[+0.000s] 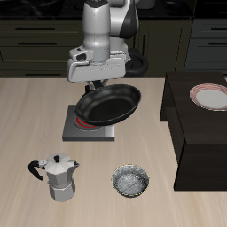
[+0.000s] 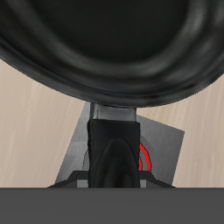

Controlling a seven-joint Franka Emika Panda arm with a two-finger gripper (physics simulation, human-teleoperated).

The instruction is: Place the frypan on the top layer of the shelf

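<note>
Holding the frypan (image 1: 108, 102) by its handle, our gripper (image 1: 91, 87) is pinched on it, and the pan hangs tilted in the air just above the hotplate (image 1: 90, 127). We see the shelf (image 1: 202, 124) well apart from the hotplate, with a plate (image 1: 211, 97) on its flat top. Nearer the table's (image 1: 31, 115) front edge than the hotplate stand the moka pot (image 1: 58, 177) and a small bowl (image 1: 131, 182)

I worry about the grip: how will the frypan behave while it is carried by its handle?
The frypan looks stiff. It hangs tilted above the hotplate, so the wide bowl probably pulls downward and may twist in the fingers. Its glossy black surface suggests it could slip.
</note>
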